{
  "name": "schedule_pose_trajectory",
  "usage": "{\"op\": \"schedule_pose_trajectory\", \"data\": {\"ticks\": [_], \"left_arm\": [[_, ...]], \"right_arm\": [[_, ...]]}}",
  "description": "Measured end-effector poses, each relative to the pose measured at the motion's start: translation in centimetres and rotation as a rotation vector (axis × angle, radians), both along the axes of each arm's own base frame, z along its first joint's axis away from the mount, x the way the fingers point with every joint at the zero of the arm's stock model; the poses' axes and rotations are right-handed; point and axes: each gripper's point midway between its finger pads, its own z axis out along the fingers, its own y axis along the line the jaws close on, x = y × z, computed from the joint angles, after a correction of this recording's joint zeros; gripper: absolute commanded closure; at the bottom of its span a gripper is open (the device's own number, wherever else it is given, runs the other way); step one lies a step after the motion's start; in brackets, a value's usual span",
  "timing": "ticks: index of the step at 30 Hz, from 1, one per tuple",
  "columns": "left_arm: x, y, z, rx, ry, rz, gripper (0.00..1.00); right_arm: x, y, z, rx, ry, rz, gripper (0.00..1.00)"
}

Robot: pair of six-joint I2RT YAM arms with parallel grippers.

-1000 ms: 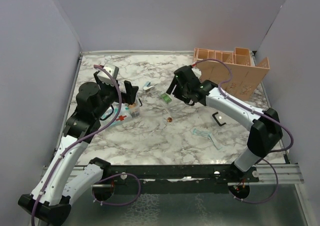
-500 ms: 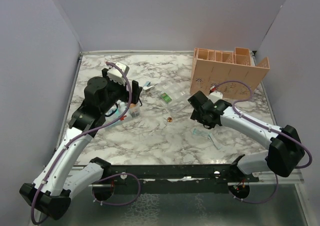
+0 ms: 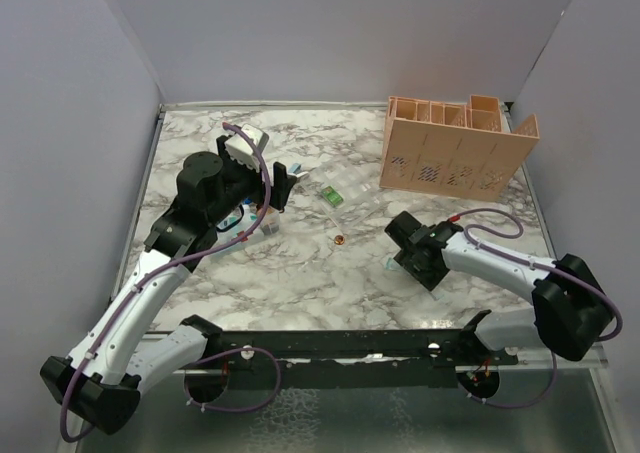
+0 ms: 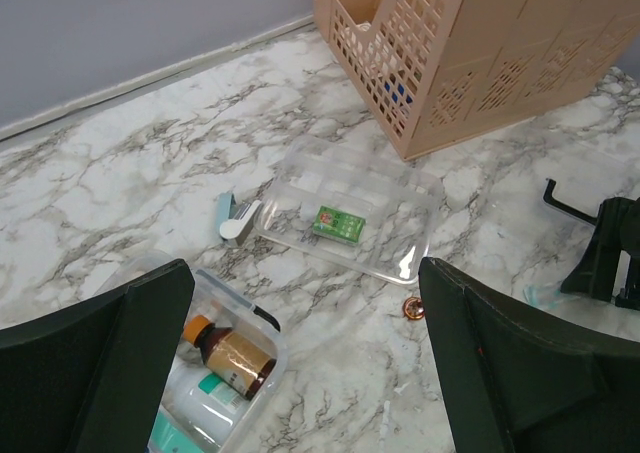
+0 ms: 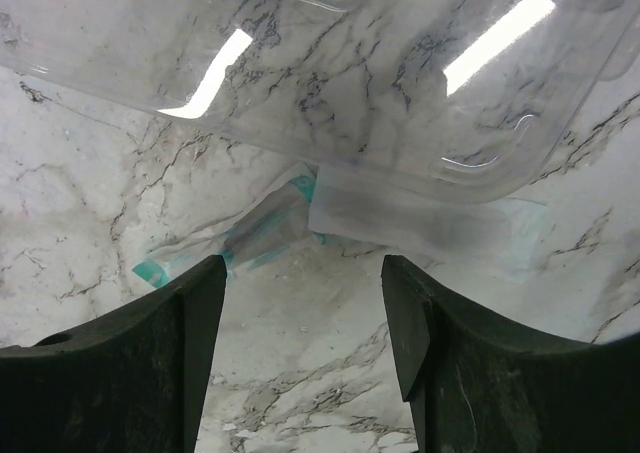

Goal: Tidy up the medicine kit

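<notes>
Both wide: left end effector (image 4: 305, 268) farther forward, right end effector (image 5: 303, 263) down over packet (image 5: 240, 239)

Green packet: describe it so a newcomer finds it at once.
Find the peach lattice organizer at the far right. A clear plastic tray lies flat beside it, and the green packet rests in that tray. Alone in the tray and bright green, it differs from the copper coin nearby.

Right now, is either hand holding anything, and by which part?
Nothing is held. The left hand is open and empty; the right hand is open above the teal-and-white packet, not gripping it.
</notes>
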Motion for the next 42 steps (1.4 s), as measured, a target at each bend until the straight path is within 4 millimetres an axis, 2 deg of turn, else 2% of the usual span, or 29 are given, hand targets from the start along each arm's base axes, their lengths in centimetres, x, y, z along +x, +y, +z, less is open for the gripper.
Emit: {"op": "schedule_pose_trajectory", "data": {"ticks": [5, 14, 18, 26, 32, 36, 40, 42], "left_arm": [[0.0, -0.1, 0.0, -0.003, 0.004, -0.003, 0.01], [-0.1, -0.4, 0.1, -0.019, 0.007, -0.011, 0.01], [-0.2, -0.4, 0.1, -0.02, 0.008, -0.011, 0.01], [-0.2, -0.4, 0.1, -0.02, 0.007, -0.011, 0.01], [-0.2, -0.4, 0.1, -0.02, 0.007, -0.011, 0.01], [-0.2, -0.4, 0.1, -0.021, 0.008, -0.012, 0.01], [-0.2, -0.5, 0.1, -0.021, 0.008, -0.016, 0.01], [-0.2, -0.5, 0.1, -0.021, 0.009, -0.017, 0.01]], "right_arm": [[0.4, 0.3, -0.6, 0.009, 0.004, -0.027, 0.36], [1.9, 0.8, -1.4, 0.011, 0.008, -0.005, 0.44], [3.0, 1.5, -1.4, 0.009, 0.017, 0.063, 0.49], [5.3, 3.7, -1.5, -0.02, 0.041, 0.277, 0.68], [6.3, 4.8, -1.3, -0.009, 0.02, 0.401, 0.74], [6.7, 5.5, -1.2, 0.005, 0.003, 0.454, 0.73], [7.0, 5.9, -1.1, 0.021, -0.009, 0.456, 0.63], [6.9, 5.9, -1.1, 0.026, -0.009, 0.445, 0.64]]}}
